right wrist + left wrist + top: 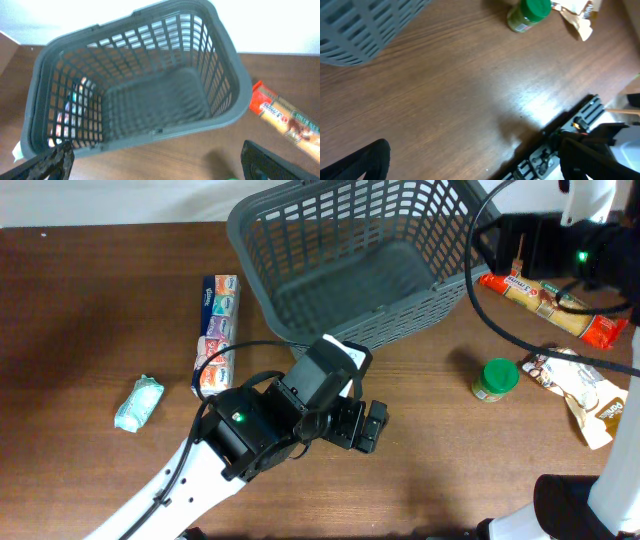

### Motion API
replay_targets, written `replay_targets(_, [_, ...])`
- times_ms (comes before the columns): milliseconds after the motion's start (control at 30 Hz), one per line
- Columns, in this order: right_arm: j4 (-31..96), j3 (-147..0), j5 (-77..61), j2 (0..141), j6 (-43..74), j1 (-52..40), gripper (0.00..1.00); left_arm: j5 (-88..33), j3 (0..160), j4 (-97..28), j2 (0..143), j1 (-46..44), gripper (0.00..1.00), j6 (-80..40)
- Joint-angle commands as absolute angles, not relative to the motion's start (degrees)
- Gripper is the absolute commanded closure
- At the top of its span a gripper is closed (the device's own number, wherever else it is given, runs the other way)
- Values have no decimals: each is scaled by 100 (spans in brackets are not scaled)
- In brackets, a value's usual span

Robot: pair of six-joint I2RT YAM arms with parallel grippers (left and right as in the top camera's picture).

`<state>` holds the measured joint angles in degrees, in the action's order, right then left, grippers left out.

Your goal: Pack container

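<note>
While the left gripper (360, 425) hangs well above the brown wooden table (80, 300), its two dark fingers stand wide apart and nothing is between them; the left wrist view shows only bare wood in the gap. It is just in front of the near wall of the container (360, 260), a large dark grey plastic shopping basket with lattice sides and a solid base. This container stands upright at the far side of the table, about the middle, turned a little at an angle to the table edge.

At the far right, the right gripper (156, 157) is beside the container's right rim. Its fingers (47, 162) are also spread wide and hold nothing, and its wrist camera looks down into the container's open top onto the grey base.

Left of the container lies a long colourful stack of tissue packs (218, 330), close to the container's corner. Further left lies a small pale green soft packet (138, 402), well apart from the rest. Right of the container lie a long red and tan biscuit package (550, 300), a small jar with a green lid (495, 378) standing upright, and a crumpled brown and white bag (585, 390) beside the jar.
</note>
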<state>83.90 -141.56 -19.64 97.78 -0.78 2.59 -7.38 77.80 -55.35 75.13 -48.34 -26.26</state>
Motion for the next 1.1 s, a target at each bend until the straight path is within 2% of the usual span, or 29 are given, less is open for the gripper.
replay_targets(0, [7999, -14230, -2045, 9848, -152, 266, 1, -982, 7863, -5492, 7522, -4897, 1, -2696])
replay_targets(167, [7413, -14230, -2281, 10092, -152, 266, 1, -915, 7863, -5428, 7529, -5109, 0, -2735])
replay_targets(433, [7314, -14230, -2821, 10715, -215, 263, 1, 412, 7865, -5509, 7588, -5513, 0, -3795])
replay_targets(667, [7642, -14230, -3815, 11100, -1039, 185, 1, 456, 7865, -5518, 7832, -5509, 0, -3723])
replay_targets(1067, [7972, -14230, -3575, 11268, -1737, 38, 1, 766, 7865, -5592, 8294, -5509, 0, -3621])
